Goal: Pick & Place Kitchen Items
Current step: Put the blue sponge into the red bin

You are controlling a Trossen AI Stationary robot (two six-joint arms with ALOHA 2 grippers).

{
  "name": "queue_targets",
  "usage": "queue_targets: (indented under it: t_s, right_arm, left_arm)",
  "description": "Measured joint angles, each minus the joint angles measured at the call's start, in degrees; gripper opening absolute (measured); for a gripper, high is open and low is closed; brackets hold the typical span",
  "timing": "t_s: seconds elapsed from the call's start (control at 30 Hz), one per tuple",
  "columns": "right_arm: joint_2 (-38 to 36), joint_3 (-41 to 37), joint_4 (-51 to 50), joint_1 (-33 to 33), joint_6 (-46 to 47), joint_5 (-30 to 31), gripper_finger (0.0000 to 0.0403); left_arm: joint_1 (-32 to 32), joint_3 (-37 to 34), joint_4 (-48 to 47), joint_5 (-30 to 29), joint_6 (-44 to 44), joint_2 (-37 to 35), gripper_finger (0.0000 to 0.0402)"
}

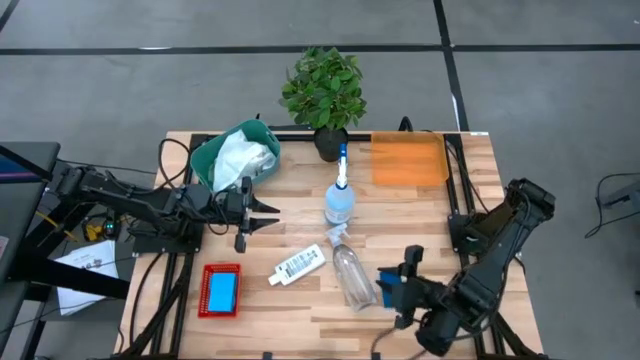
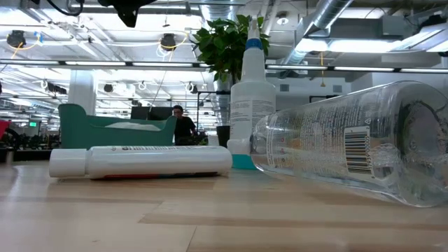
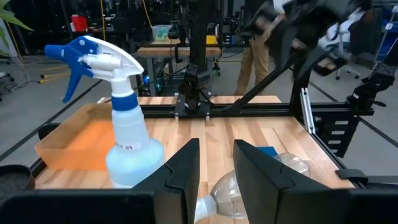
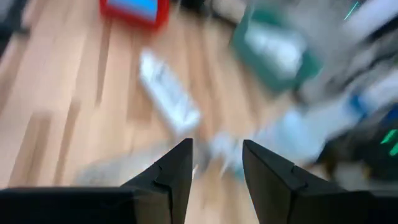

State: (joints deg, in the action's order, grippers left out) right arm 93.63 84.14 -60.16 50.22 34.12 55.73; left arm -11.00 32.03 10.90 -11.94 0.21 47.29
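Fallen spray bottle (image 1: 353, 276), table-edge (image 1: 300, 347) near

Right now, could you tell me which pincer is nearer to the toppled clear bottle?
The right pincer; it sits just beside the toppled clear bottle's base. The left pincer hovers farther away, across the table near the green bin.

In the right wrist view we see only motion-smeared shapes: the white bottle (image 4: 168, 93) and red tray (image 4: 134, 11) lose their edges. In the low view, the lying clear bottle (image 2: 350, 143) runs past the frame's edge.
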Motion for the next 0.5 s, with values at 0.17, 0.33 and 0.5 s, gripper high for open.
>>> queue_targets:
  t_s: [0.17, 0.33, 0.5]
  right_arm:
    - [0.4, -1.2, -9.0, -2.0, 14.4, -11.7, 0.0134]
    - [0.4, -5.4, -7.7, -2.4, 16.6, -18.3, 0.0134]
    - [0.4, -8.9, -5.4, -3.1, 16.5, -21.3, 0.0134]
  left_arm:
    - [0.0, 0.0, 0.0, 0.0, 0.0, 0.0, 0.0095]
    - [0.0, 0.0, 0.0, 0.0, 0.0, 0.0, 0.0095]
    - [0.0, 0.0, 0.0, 0.0, -0.3, 0.0, 0.0095]
